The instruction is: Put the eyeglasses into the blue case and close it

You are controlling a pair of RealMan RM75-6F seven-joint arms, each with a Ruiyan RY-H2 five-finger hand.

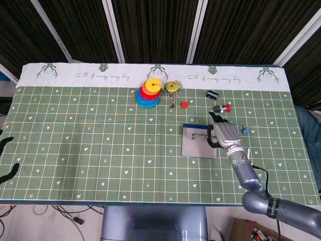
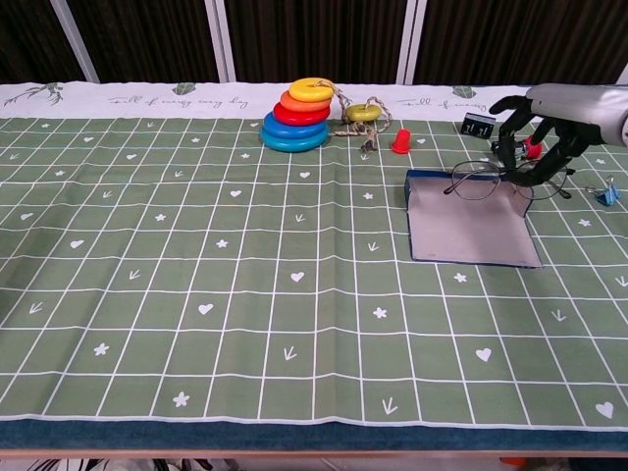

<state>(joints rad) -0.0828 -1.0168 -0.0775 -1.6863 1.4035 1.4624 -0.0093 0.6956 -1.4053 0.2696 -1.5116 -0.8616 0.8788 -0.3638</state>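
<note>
Green checked cloth covers the table (image 1: 90, 130). Head view: the right robot hand (image 1: 224, 134) pinches the eyeglasses (image 1: 202, 136) above the far edge of the open blue case (image 1: 199, 142); a stack of coloured rings (image 1: 149, 92) lies at 10 o'clock from the case, well apart. The left robot hand (image 1: 6, 159) shows at the left edge; its state cannot be told.

Chest view: the right robot hand (image 2: 546, 116), fingers curled, holds the eyeglasses (image 2: 479, 183) at the case's (image 2: 469, 232) 12 o'clock rim.

The right hand (image 1: 224, 134) has a silver-grey back and black fingers (image 2: 510, 137). Its grey wrist carries a small green light.
</note>
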